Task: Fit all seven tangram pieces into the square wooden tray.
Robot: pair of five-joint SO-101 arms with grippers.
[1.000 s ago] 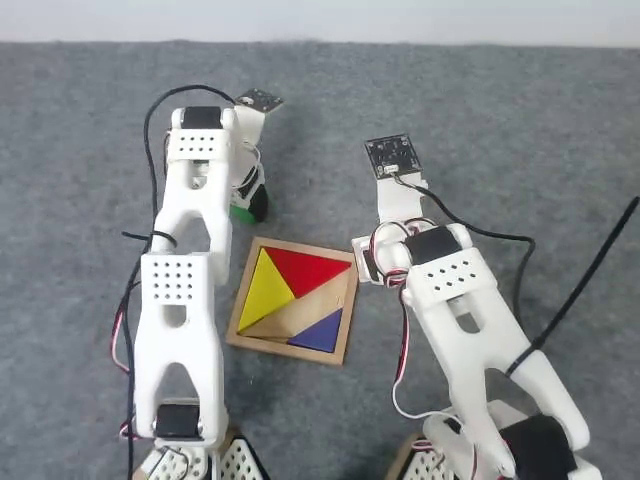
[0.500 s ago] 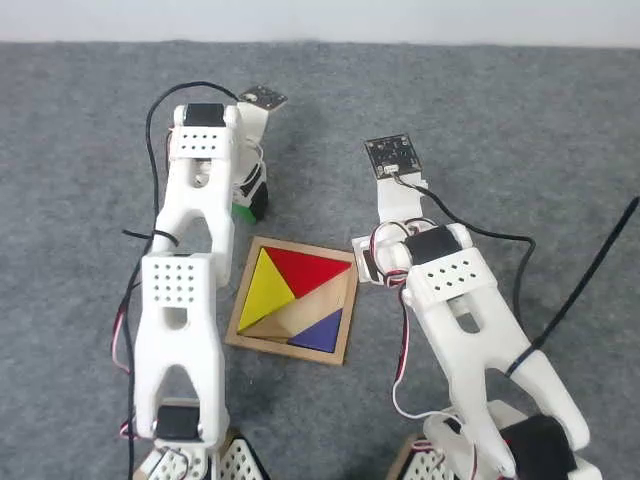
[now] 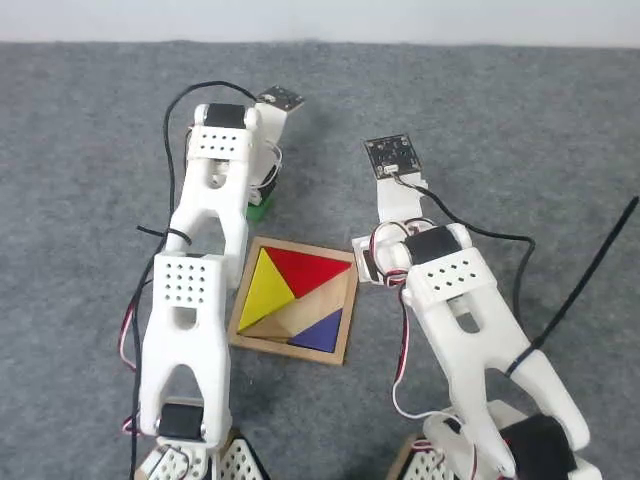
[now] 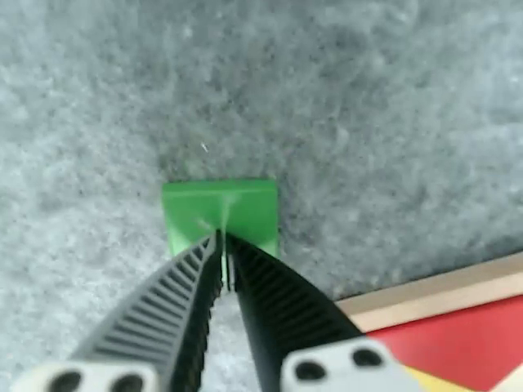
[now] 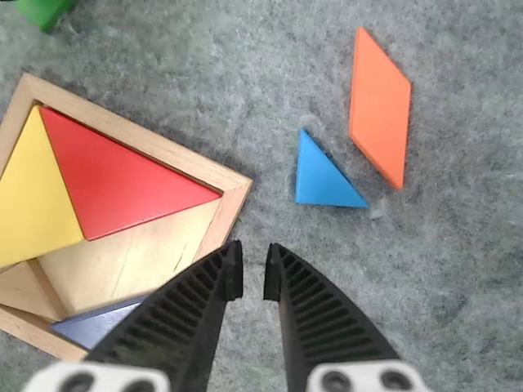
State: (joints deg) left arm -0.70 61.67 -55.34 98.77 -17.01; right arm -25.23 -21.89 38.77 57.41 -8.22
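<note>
The square wooden tray [image 3: 350, 315] holds a red triangle [image 3: 305, 268], a yellow triangle [image 3: 265, 290] and a dark blue triangle [image 3: 320, 328]; bare wood shows between them. A green square [image 4: 219, 208] lies flat on the carpet just beyond the tray's far corner [image 4: 433, 290]. My left gripper [image 4: 222, 241] is shut, its tips resting on the green square's near edge. My right gripper [image 5: 253, 249] hovers by the tray's right rim [image 5: 163, 143], slightly open and holding nothing. A light blue triangle [image 5: 323, 180] and an orange parallelogram [image 5: 380, 106] lie on the carpet beyond it.
Grey carpet covers the whole table. The green square [image 3: 260, 207] peeks out beside the left arm. Black cables trail from both arms, one running off the right edge [image 3: 600, 260]. A white wall edge runs along the back.
The left arm has swung to the right, and the green square has shifted right with it, closer to the tray's far corner. The right arm has kept still.
</note>
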